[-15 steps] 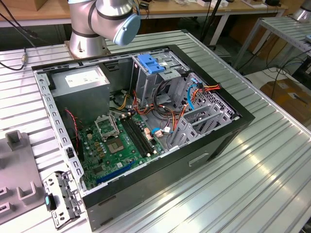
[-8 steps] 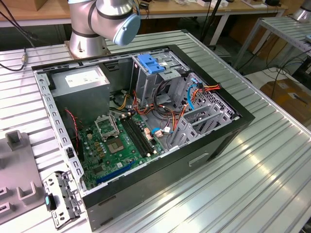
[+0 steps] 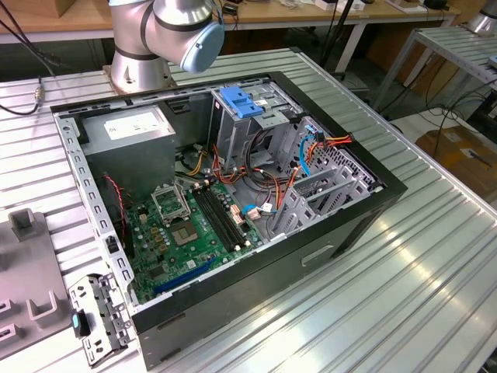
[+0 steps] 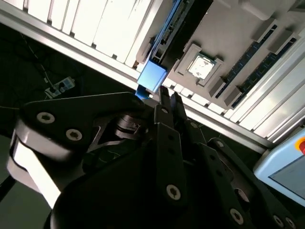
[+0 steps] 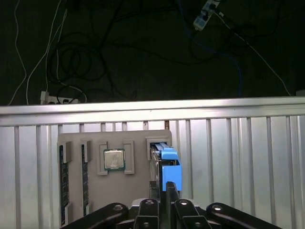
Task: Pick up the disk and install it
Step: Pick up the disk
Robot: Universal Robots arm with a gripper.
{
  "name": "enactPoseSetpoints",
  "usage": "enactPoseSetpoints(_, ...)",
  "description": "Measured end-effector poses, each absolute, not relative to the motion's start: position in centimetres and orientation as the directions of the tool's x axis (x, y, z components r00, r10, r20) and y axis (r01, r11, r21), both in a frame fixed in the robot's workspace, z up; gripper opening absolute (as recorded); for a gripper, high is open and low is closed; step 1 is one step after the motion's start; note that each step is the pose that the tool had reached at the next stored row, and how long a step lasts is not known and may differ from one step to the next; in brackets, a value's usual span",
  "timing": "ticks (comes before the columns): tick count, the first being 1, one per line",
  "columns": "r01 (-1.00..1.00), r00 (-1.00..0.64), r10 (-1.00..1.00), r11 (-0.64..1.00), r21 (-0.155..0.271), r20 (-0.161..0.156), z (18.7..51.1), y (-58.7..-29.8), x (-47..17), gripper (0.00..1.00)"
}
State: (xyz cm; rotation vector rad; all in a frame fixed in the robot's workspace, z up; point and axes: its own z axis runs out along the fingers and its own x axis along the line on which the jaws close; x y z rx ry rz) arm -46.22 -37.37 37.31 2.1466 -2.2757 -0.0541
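Nearest to us in both wrist views is the gripper (image 5: 164,193) (image 4: 169,97), its black fingers pressed together with nothing between them. Just beyond the tips we see the disk (image 5: 165,164) (image 4: 152,76), which stands on edge in a slot of a grey tray (image 5: 119,195) (image 4: 228,28), its blue rail facing the gripper. We cannot tell whether the tips touch it.

In the same tray, beside the disk, lies a processor chip (image 5: 114,159) (image 4: 201,67), and beyond that two memory sticks (image 5: 62,176) in their own slots. The tray rests on a ribbed metal table (image 5: 238,157) (image 3: 435,295), and past the table's edge we see cables (image 5: 71,62) on a dark floor.

In the exterior view, an open computer case (image 3: 233,194) lies on the table, with the arm (image 3: 167,31) behind it.
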Motion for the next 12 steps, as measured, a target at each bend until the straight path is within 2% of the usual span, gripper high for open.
enactPoseSetpoints(5, -0.991, -0.130, -0.991, 0.129, 0.033, -0.014, 36.77, -37.33, -46.20, 0.48)
enactPoseSetpoints(6, -0.991, -0.130, -0.991, 0.129, 0.033, -0.014, 36.76, -37.33, -46.20, 0.48)
enactPoseSetpoints(7, -0.991, -0.130, -0.991, 0.129, 0.033, -0.014, 36.75, -37.32, -46.20, 0.54)
enactPoseSetpoints(12, -0.991, -0.130, -0.991, 0.129, 0.033, -0.015, 36.72, -37.30, -46.20, 0.54)
